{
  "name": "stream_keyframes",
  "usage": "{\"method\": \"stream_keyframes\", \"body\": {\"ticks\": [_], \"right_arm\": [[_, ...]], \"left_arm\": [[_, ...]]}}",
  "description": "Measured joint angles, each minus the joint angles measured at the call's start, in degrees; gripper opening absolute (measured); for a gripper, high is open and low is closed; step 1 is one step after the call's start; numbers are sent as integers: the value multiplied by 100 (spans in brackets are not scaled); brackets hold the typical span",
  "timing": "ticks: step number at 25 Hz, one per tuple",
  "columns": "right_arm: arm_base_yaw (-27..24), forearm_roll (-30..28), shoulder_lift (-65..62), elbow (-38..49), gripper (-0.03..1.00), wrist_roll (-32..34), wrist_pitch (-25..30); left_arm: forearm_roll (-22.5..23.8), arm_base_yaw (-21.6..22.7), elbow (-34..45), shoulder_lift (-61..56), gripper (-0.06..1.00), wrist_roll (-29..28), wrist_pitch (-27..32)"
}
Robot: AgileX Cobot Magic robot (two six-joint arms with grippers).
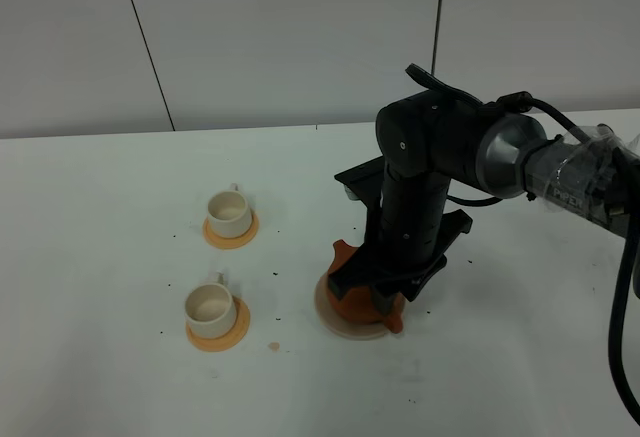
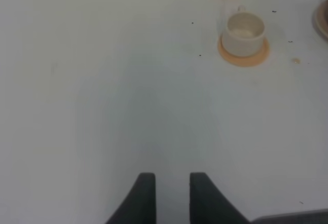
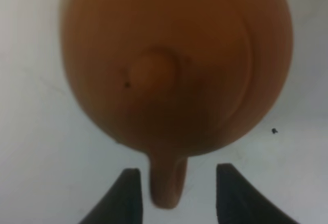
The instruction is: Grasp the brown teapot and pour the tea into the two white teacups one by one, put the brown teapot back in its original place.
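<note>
Table, white, flat: bears all items.
Right arm, black, jointed: reaches in from the right, forearm angled steeply down over the pot.
Teapot, squat, reddish-brown clay: upright on round beige disc; loop handle lies between the fingers of the right gripper, which stand apart, clear of it.
Teacups, cream-white, cylindrical, far and near: each on an orange coaster, left of the teapot.
Left gripper: fingers slightly apart above bare table, holding nothing.

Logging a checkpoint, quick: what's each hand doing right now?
Left hand: slightly open, empty.
Right hand: open, straddling the teapot handle, not gripping it.
</note>
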Motion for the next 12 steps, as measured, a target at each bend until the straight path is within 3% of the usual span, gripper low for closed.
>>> {"method": "stream_keyframes", "body": {"ticks": [12], "right_arm": [[-5, 115, 158, 0, 33, 0, -42]], "left_arm": [[0, 0, 0, 0, 23, 0, 0]]}}
